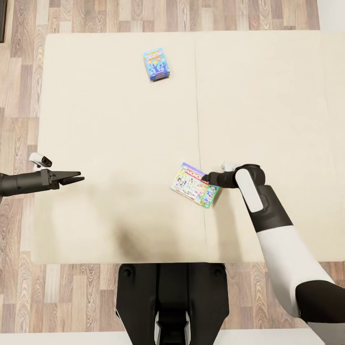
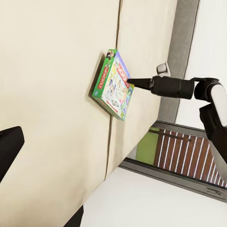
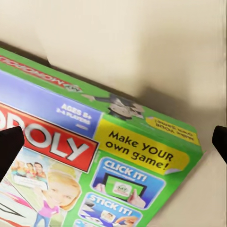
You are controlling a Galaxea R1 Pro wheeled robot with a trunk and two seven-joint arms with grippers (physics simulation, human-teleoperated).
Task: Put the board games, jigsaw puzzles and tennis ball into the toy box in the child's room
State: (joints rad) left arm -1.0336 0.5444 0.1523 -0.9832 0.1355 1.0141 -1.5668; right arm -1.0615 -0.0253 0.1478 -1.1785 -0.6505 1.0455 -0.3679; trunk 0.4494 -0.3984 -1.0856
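The bed (image 1: 120, 143) took up most of the head view — a wide cream mattress in two parts, its seam running from far to near just right of the middle, with wood-plank floor (image 1: 19, 96) showing on the left and far sides. No bin or other container was in sight; both visible toys lay loose on the mattress.

The white board game (image 1: 195, 185), a Monopoly box with green and multicoloured edges, lay flat on the near half of the bed, across the seam and turned at a slant. The right gripper (image 1: 207, 178) was at the box's right far corner, its dark tip over the box edge. In the right wrist view the fingertips (image 3: 9, 146) stood wide apart at either side of the picture, with the box lid (image 3: 94, 156) between them — spread, and not closed on the box. Whether they touched it could not be told.

The small teal-blue board game (image 1: 156, 64) lay well apart from the first, on the far part of the bed, left of the seam.

The left gripper (image 1: 76, 178) hung over the left edge of the mattress, pointing right, its two fingers slightly parted with nothing between them
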